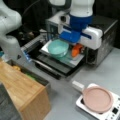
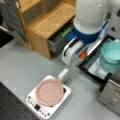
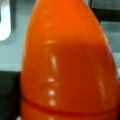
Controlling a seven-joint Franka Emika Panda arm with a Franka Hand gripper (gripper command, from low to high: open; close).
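An orange, cone-shaped object (image 3: 67, 65) fills almost the whole wrist view, very close to the camera. In both front views it (image 1: 76, 50) (image 2: 83, 55) sits right at the tip of my gripper (image 1: 78, 47) (image 2: 84, 53), just above the pulled-out oven tray (image 1: 75, 61). The white hand and blue wrist hide my fingers. A teal bowl (image 1: 58, 48) (image 2: 112, 52) rests on the same tray, beside the orange object.
The dark oven (image 1: 105, 27) stands behind the tray. A pink pan (image 1: 97, 98) (image 2: 49, 92) lies on a white cooker (image 1: 85, 107) (image 2: 37, 106). A wooden cabinet (image 1: 22, 90) (image 2: 50, 22) has an open drawer (image 1: 32, 76) (image 2: 61, 37).
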